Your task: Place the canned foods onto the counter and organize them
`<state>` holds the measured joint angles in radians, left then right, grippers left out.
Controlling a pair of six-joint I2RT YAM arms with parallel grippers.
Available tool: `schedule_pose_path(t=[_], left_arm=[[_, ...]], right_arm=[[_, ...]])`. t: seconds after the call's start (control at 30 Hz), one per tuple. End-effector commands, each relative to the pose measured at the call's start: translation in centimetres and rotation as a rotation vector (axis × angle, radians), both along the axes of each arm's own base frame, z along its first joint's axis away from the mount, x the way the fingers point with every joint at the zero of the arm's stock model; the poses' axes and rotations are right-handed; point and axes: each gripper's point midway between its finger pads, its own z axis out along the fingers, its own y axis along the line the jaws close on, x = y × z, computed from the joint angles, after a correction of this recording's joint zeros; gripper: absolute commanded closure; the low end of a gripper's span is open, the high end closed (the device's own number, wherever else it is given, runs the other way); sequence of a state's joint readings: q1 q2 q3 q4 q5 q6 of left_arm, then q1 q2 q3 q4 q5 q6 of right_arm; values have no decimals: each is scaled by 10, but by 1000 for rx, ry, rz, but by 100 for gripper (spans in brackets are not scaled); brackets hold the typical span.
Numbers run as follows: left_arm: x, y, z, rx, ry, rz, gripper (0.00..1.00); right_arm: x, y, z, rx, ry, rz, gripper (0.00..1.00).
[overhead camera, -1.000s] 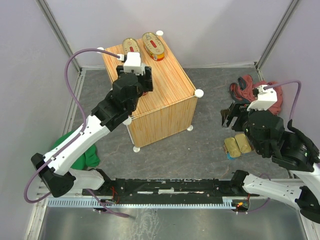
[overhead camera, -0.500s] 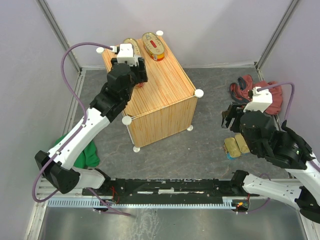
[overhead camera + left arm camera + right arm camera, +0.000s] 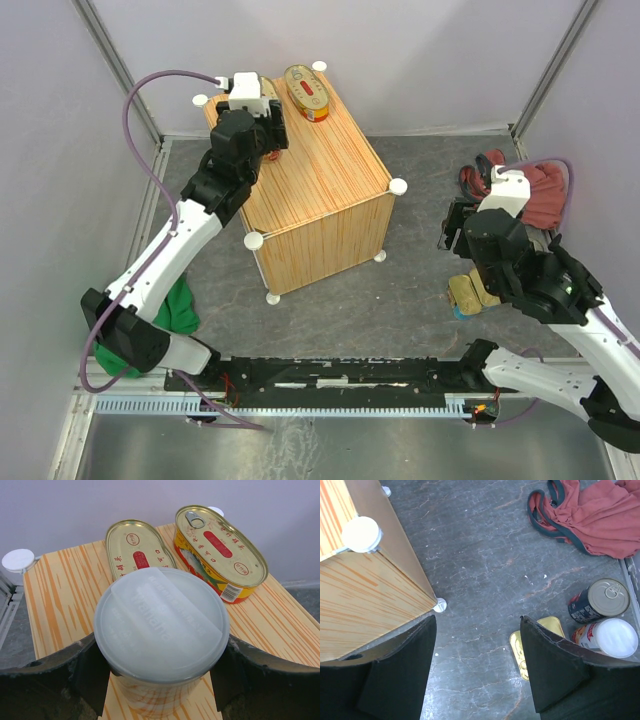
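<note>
My left gripper (image 3: 161, 647) is shut on a tall white-lidded can (image 3: 161, 615), one finger on each side. The can stands upright over the wood-grain counter (image 3: 60, 600); I cannot tell whether its base touches. Just behind it lie two oval gold cans with red labels (image 3: 137, 550) (image 3: 220, 550). From above, the left gripper (image 3: 268, 130) sits at the counter's (image 3: 320, 190) back left, next to an oval can (image 3: 307, 92). My right gripper (image 3: 477, 620) hangs open over the floor, with nothing between its fingers. Two rectangular gold cans (image 3: 520, 652), a dark round can (image 3: 600, 600) and another white-lidded can (image 3: 612, 637) are on the floor to its right.
A red cloth (image 3: 530, 190) lies at the back right and a green cloth (image 3: 180, 305) at the left, under the left arm. White round knobs (image 3: 361, 534) mark the counter's corners. Purple walls close in the back and both sides.
The left arm has carried the white-lidded can toward the back of the counter, up to the oval cans. The right gripper has shifted slightly left and its jaws have narrowed a little.
</note>
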<state>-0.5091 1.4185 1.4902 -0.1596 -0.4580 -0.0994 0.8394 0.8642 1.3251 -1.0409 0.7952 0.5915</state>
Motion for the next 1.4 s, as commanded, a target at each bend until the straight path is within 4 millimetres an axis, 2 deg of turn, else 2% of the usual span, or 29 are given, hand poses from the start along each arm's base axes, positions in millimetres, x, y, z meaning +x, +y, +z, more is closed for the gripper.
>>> schedule_pose_path(t=[0.0,0.27,0.4,0.73,0.93,1.03,1.2,1.37], left_arm=[[10,9,14,19,-32,23,36],[17,6,13,10,-28,18,36],[18,-2,14,-27,-30,-17,36],[4,-5,11,-73,-15,-58,38],[-6,-22,14,-107,-11,-159,40],[-8,-25,14,-105,-10,-170,40],[-7,-27,13,-81,-4,-182,40],[-6,-33,13,-89,-4,-201,40]], right_arm=[[8,0,2,18,-6,-5,24],[17,-9,-16,10,56,-44,22],[23,-9,-24,24,81,-49,22],[34,-13,-40,38,121,-69,21],[45,-17,-49,68,148,-84,21],[49,-20,-52,78,155,-94,20],[54,-31,-56,81,172,-122,20],[55,-45,-69,91,218,-153,19]])
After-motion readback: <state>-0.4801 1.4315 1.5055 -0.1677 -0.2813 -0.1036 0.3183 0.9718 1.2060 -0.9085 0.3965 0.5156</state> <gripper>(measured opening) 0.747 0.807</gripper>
